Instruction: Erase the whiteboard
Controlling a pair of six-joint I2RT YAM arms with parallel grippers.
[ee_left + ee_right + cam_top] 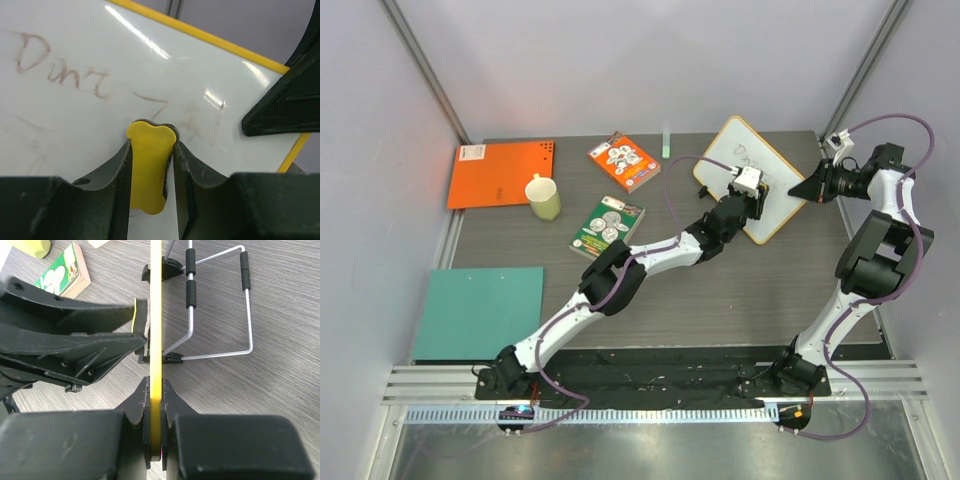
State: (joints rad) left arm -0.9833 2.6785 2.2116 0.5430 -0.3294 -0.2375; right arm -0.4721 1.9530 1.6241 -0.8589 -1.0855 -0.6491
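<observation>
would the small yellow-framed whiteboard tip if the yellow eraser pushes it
Likely, unaided: the whiteboard stands on a thin wire stand. The right gripper clamping its edge should steady it. The frame runs straight, so probably stiff.

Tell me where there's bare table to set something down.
Widest bare patch: dark wood-grain table in front of the yellow-framed whiteboard, between the left arm and right arm. A narrower strip separates the flat orange sheet from the teal sheet. Crowded around the cream mug, red booklet and green booklet.

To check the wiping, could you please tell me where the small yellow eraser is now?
The small yellow bone-shaped eraser sits bottom centre of the left wrist view, held by the left gripper, against the yellow-framed whiteboard, below its faint writing.
</observation>
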